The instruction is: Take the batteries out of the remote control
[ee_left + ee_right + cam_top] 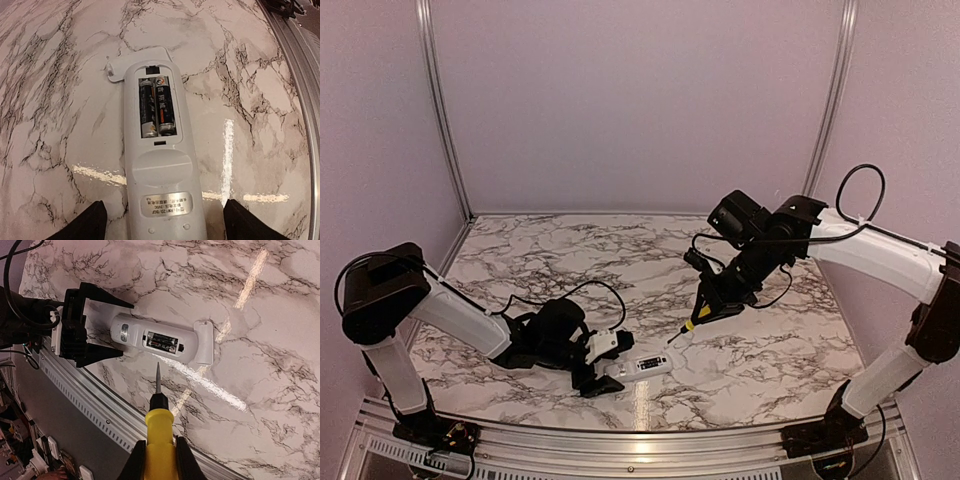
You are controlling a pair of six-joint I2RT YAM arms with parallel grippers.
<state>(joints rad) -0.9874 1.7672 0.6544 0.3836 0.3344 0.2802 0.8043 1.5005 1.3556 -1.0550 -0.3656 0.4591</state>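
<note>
So here's what we saw: the remote control (642, 365) lay flat on the marble worktop (570, 260), close to the near edge and right in front of the left arm. Its back faced up and the compartment was open. Both batteries (159, 106) sat side by side inside it, neither one lifted.

The small white cover piece (137, 62) was touching the far end of the remote. It looked partly tucked under that end, though we couldn't say for sure.

The left pincer (610, 368) was down low with its fingers spread wide, one on each side of the remote's near end. We could see bare worktop between each finger and the plastic, so it wasn't pinching anything.

The right pincer (160, 462) was pressed together on the yellow handle of a screwdriver (159, 425), and it hung above the worktop a bit to the right of the remote. The metal tip pointed at the battery compartment but stopped short of it, clear of the remote in the right wrist view.
</note>
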